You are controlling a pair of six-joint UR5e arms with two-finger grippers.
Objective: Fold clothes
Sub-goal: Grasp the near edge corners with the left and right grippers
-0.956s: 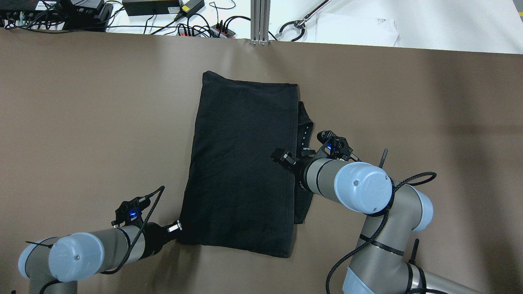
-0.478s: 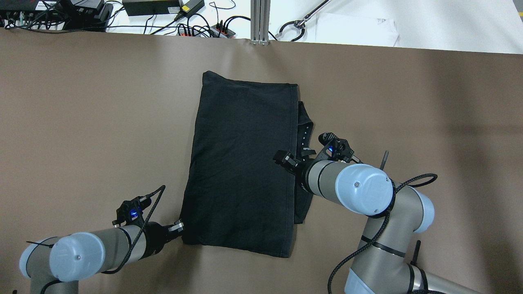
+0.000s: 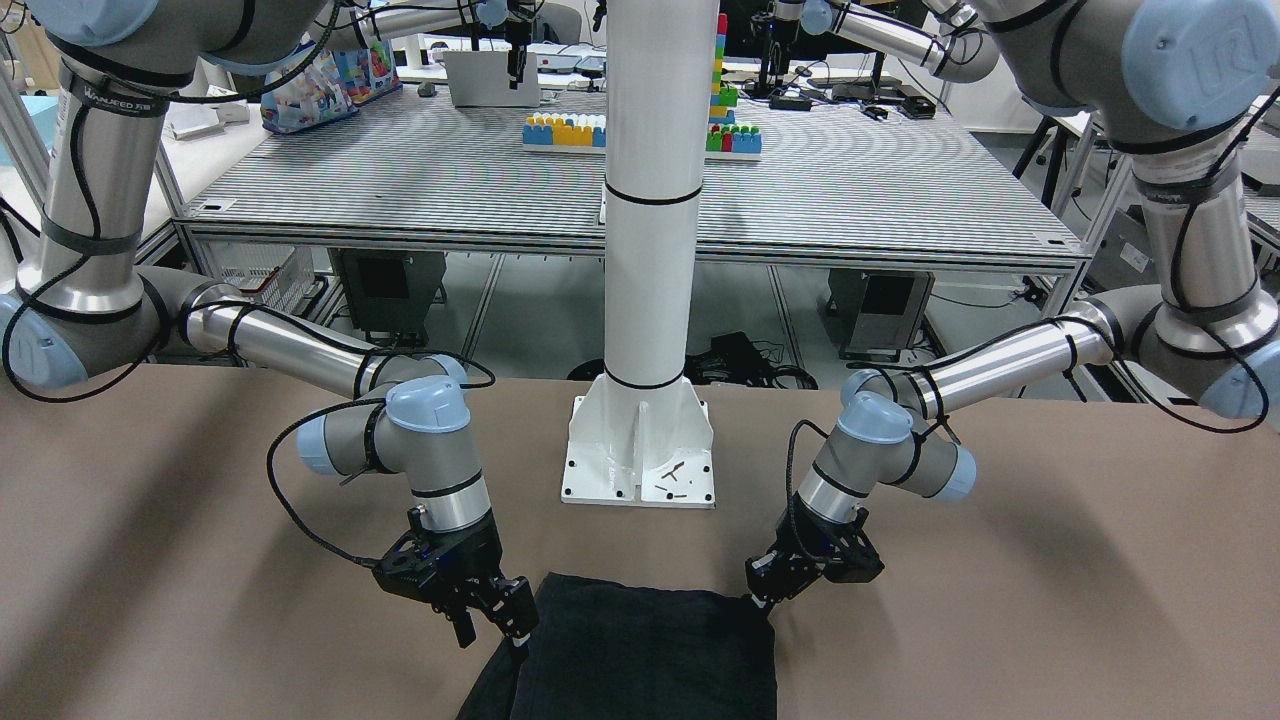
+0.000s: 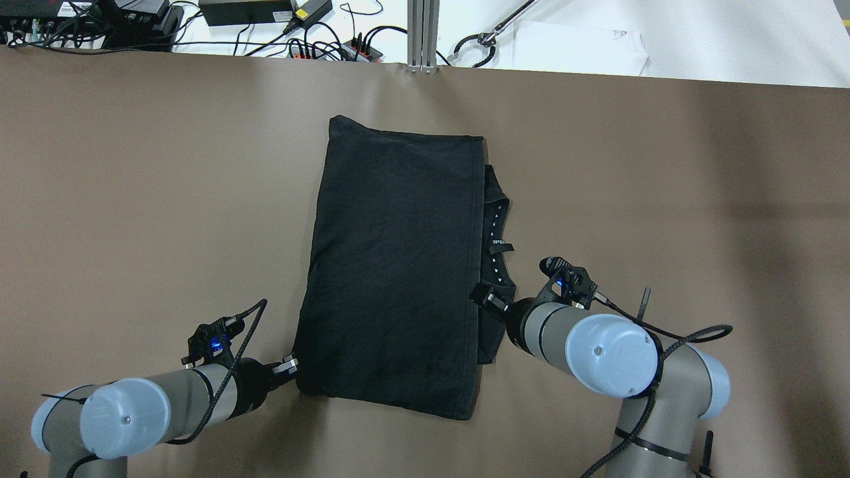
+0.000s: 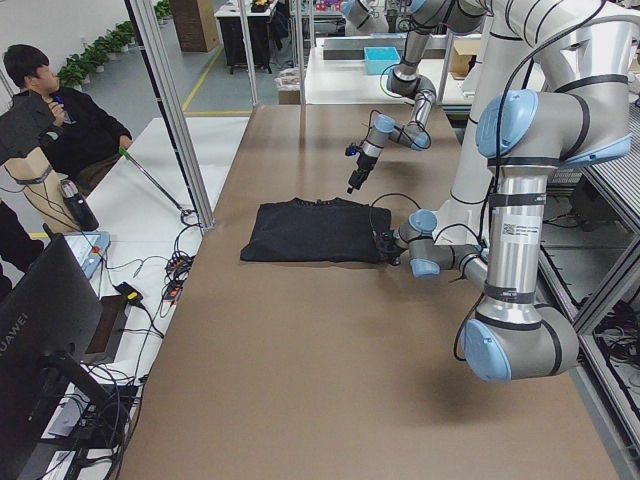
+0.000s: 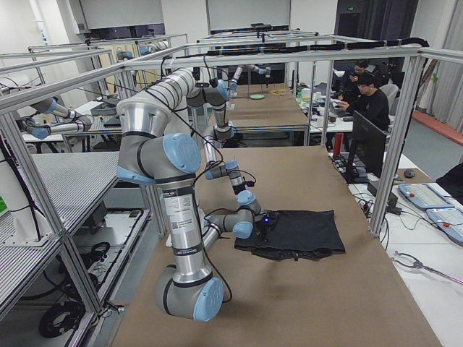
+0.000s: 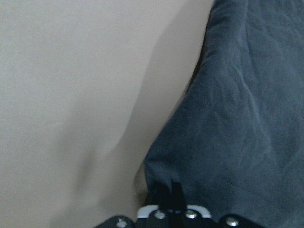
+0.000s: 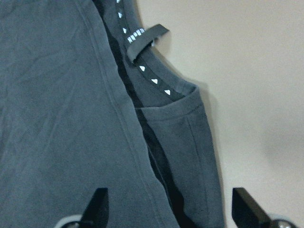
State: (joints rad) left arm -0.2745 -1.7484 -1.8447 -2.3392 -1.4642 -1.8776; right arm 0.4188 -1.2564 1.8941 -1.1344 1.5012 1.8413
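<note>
Locate the left gripper (image 4: 290, 365) at the near left corner of the cloth (image 4: 392, 265). In the left wrist view you see its fingers pressed together with that corner pinched between them. The cloth lies flat at the middle of the table (image 4: 133, 199), its long side running away from the robot. At the cloth's right edge, toward the near end, you find the right gripper (image 4: 488, 300). Its fingers (image 8: 99, 206) stand wide apart and straddle that edge, one over the top layer and the other over bare table.

Around the work area, note the white post (image 3: 650, 250) bolted to the table on the robot's side of the cloth, between the two arms. Its base stands apart from the cloth. Cables (image 4: 332, 43) lie beyond the far table edge, well apart from both grippers.

The cloth is black, matte and folded into a rough rectangle. A lower layer protrudes along the right edge, showing a collar (image 8: 156, 80) with small white marks and a hanging loop (image 8: 147, 38).
</note>
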